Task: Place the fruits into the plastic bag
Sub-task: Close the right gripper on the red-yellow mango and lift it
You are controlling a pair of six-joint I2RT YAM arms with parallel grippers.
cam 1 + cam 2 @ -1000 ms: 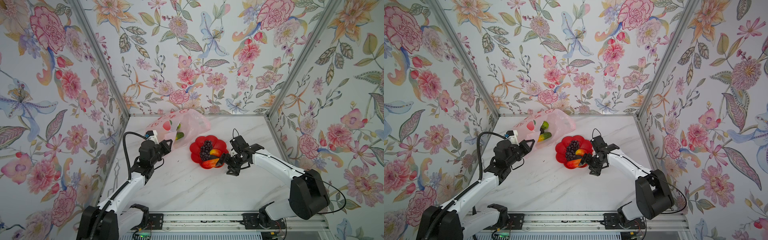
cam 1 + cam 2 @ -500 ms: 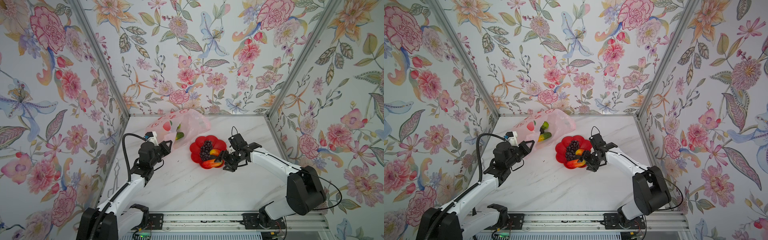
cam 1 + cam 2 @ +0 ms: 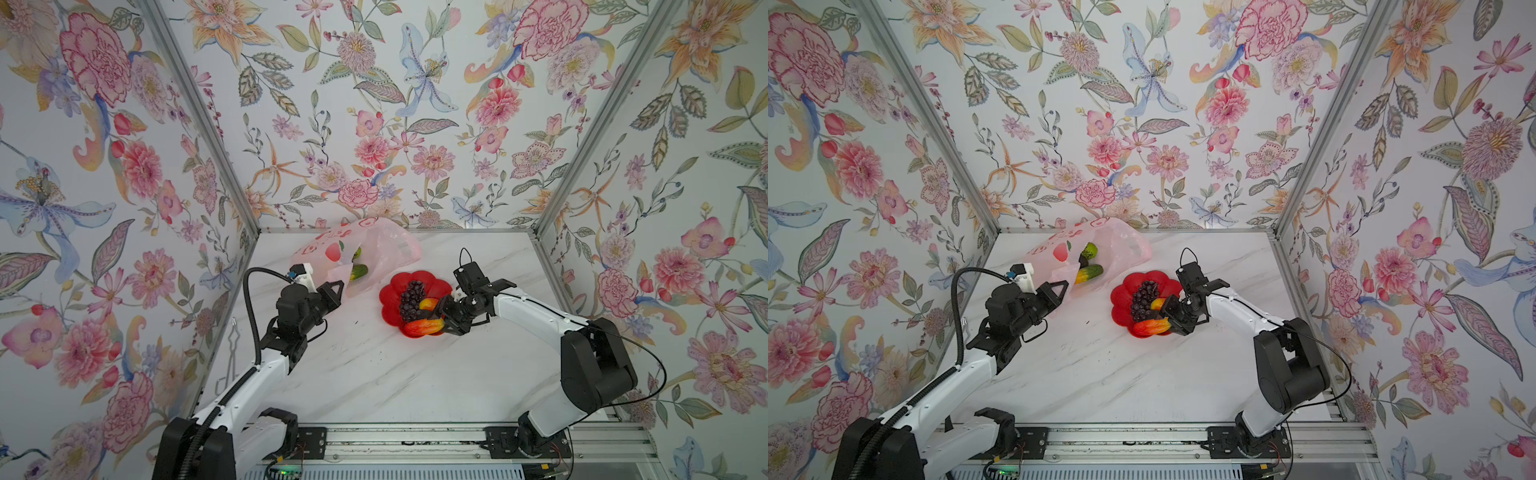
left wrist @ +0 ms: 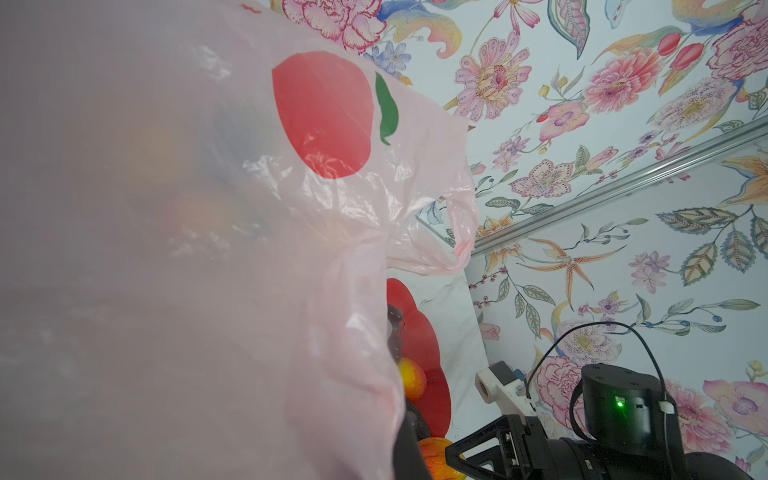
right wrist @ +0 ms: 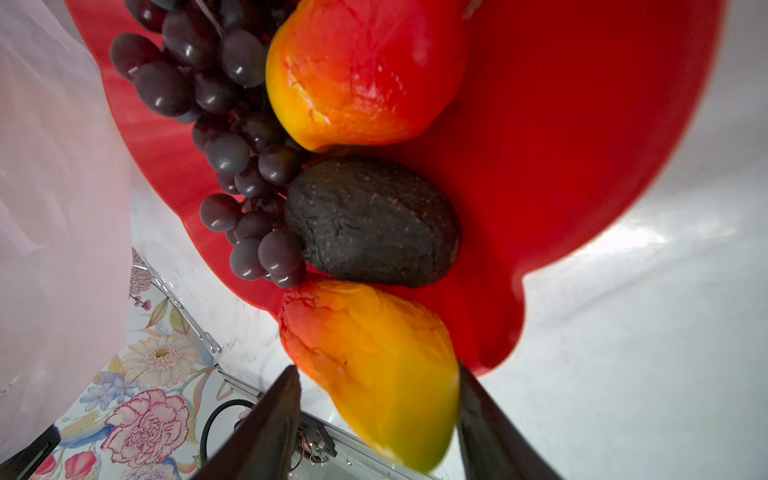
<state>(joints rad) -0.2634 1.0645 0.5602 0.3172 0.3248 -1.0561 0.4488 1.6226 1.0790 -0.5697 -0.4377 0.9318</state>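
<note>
Fruit lay in two places in both top views: a green-yellow oblong (image 3: pixel 358 272) showed inside the plastic bag (image 3: pixel 390 253) at the upper middle of the worktop (image 3: pixel 374 374), while grapes (image 3: pixel 1144 299) and a red-orange mango (image 3: pixel 1152 327) sat in the red dish (image 3: pixel 1120 303) just right of it. At the bag's near edge the left fingers (image 3: pixel 336 290) were clenched on the film.

Left wrist view: the bag (image 4: pixel 208 249) filled the left of the frame.

Right wrist view: the right fingers (image 5: pixel 270 424) stood either side of the mango (image 5: pixel 374 361) at the dish rim, next to a dark avocado (image 5: pixel 374 224); whether they pressed it could not be told.
</note>
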